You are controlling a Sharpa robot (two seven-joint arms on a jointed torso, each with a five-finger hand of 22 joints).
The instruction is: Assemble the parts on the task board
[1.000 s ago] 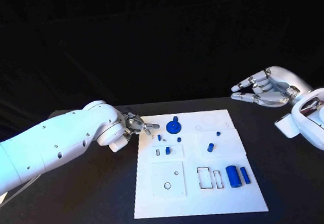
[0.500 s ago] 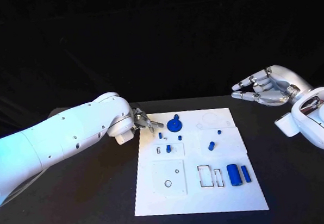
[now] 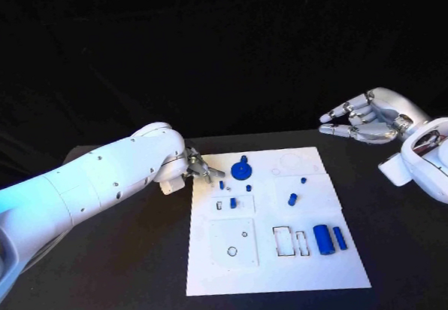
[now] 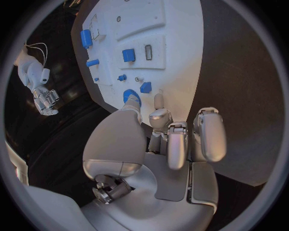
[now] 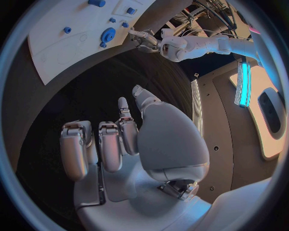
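Note:
The white task board lies in the middle of the black table. A round blue disc with a knob stands near its far edge, with several small blue parts close by, among them a short peg. A blue cylinder and a thin blue bar lie near the right edge. My left hand hovers at the board's far left corner, fingers apart and empty, its thumb just beside the disc. My right hand hangs raised beyond the board's far right corner, empty with loosely curved fingers.
Rectangular slots and a small round hole are cut in the board's near half. Bare black table surrounds the board on all sides. My left forearm stretches across the table's left side.
My left hand has dipped a little, with hardly any move sideways. The right hand has barely shifted.

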